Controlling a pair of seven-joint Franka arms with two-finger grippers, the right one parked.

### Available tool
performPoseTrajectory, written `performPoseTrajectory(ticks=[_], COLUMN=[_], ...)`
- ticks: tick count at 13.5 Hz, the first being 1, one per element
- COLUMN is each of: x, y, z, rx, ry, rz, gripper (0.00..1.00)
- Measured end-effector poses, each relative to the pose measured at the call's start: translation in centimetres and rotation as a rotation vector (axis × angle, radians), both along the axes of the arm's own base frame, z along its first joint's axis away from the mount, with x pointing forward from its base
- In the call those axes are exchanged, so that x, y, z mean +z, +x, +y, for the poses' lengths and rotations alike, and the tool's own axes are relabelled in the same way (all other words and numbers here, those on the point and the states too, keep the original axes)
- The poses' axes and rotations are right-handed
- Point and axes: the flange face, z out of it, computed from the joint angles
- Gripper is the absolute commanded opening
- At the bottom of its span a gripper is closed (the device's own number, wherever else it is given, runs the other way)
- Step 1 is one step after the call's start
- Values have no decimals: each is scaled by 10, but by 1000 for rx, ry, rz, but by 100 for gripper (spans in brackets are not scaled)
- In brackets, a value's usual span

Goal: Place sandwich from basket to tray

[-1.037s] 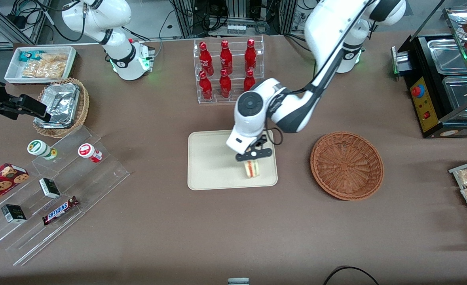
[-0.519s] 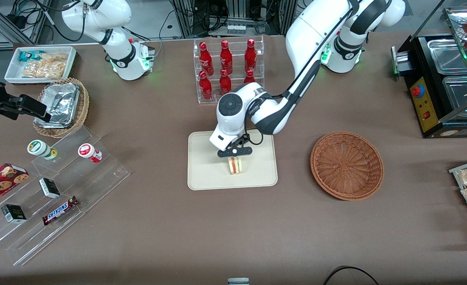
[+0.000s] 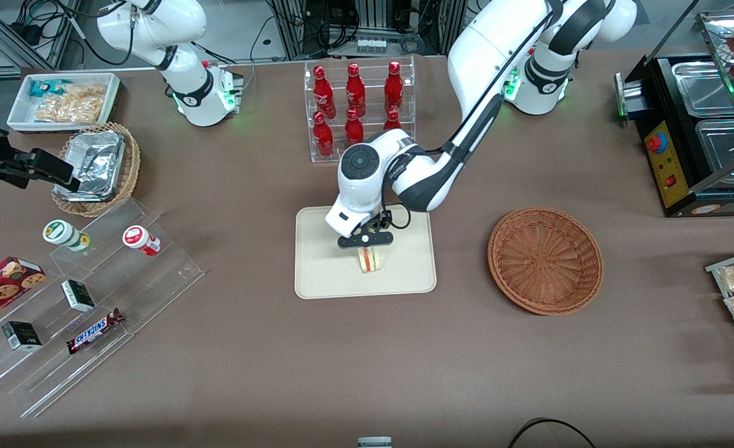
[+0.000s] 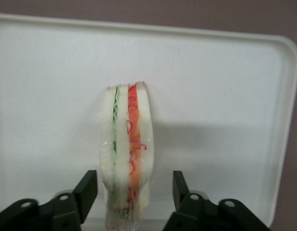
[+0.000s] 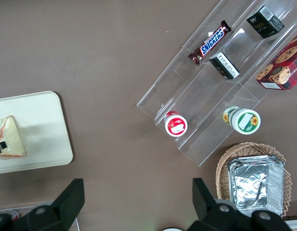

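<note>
The sandwich is being stood on its edge on the tray, between the gripper fingers, which are being kept spread and clear of it. If it's clipped while being left, it's probably getting toppled.

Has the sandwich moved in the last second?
Yes. The sandwich shifted over the tray, away from the basket toward the tray's middle, with the hand above it, fingers open.

The sandwich stands on its edge on the tray, the gripper just above it with a finger apart on each side; the basket sits beside the tray, toward the working arm's end.
</note>
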Motion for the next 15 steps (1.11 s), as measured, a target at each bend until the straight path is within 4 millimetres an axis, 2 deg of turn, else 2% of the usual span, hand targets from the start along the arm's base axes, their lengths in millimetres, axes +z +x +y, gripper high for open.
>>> performPoseTrajectory(ticks=[2,3,6,8,11,15], x=[47,75,163,214,261,298], y=[17,27,50,60,69,68], z=[20,37,111,171,260,355], rx=[69,112,240,329,360,249], ry=[-5,7,73,120,178,204], rz=[-28,-32,-19,-2,40,132], gripper=[100,100,100,100,100,100])
